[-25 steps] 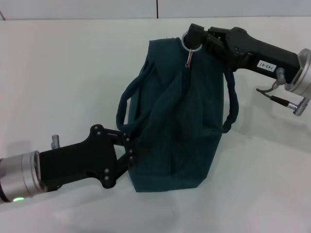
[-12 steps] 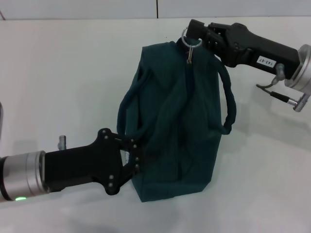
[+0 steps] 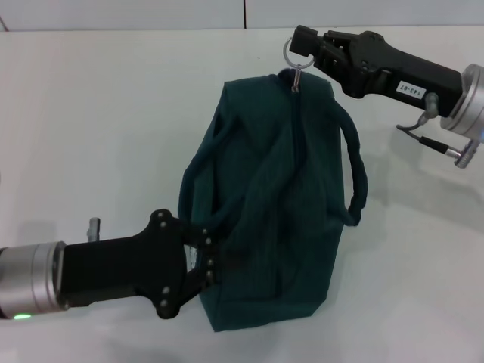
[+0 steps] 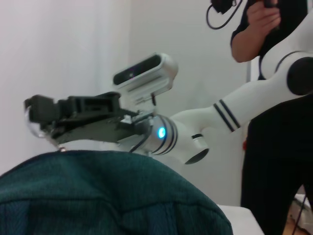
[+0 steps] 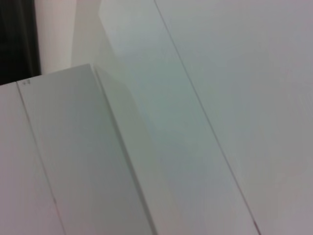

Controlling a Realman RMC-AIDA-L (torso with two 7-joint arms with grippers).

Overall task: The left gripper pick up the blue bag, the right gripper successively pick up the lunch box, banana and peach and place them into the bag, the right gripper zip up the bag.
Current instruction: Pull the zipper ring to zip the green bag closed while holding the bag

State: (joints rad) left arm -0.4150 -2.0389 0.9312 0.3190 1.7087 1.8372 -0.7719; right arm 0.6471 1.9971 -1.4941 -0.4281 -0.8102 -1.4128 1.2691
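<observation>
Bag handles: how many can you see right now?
2. One handle loops off the bag on the robot's left, just above the left gripper; the other handle hangs on the right, below the right gripper.

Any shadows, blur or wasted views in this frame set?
Head view: even light, soft shadow on the table right of the blue bag; both grippers sharp. Left wrist view: the bag fills the foreground soft-edged, and the right gripper looks slightly blurred. Right wrist view: only pale flat surfaces, nothing of the task.
</observation>
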